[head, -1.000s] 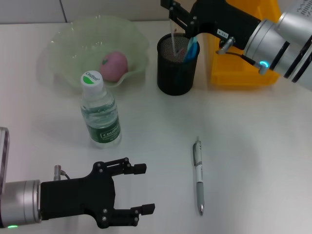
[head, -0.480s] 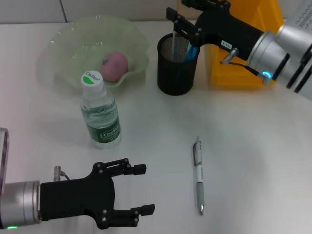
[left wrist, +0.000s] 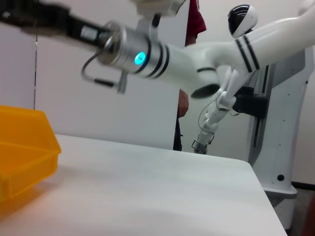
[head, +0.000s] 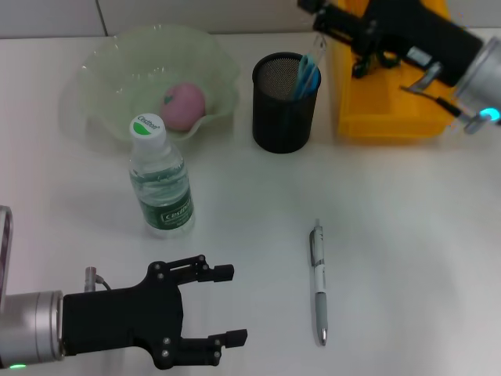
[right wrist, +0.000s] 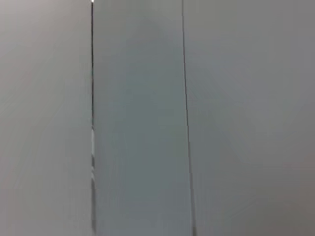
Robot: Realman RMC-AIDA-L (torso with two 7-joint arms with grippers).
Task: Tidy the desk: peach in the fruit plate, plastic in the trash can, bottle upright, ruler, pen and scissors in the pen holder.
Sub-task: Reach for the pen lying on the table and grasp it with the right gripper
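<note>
A pink peach (head: 185,106) lies in the pale green fruit plate (head: 102,74). A clear bottle (head: 161,180) with a white and green cap stands upright in front of the plate. The black mesh pen holder (head: 283,117) holds blue-handled things (head: 307,77); I cannot make out a ruler in it. A silver pen (head: 318,282) lies flat on the table. My right gripper (head: 319,17) is open and empty, above and to the right of the holder, over the yellow bin (head: 387,117). My left gripper (head: 228,305) is open and empty, low at the front left, well left of the pen.
The yellow bin also shows in the left wrist view (left wrist: 24,152), with my right arm (left wrist: 147,51) above it. The right wrist view shows only a grey wall. The plastic bottle is in view. White table lies around the pen.
My right gripper dipped over the pen holder, then drew away up and to the right, now over the yellow bin. The left arm has not moved.
</note>
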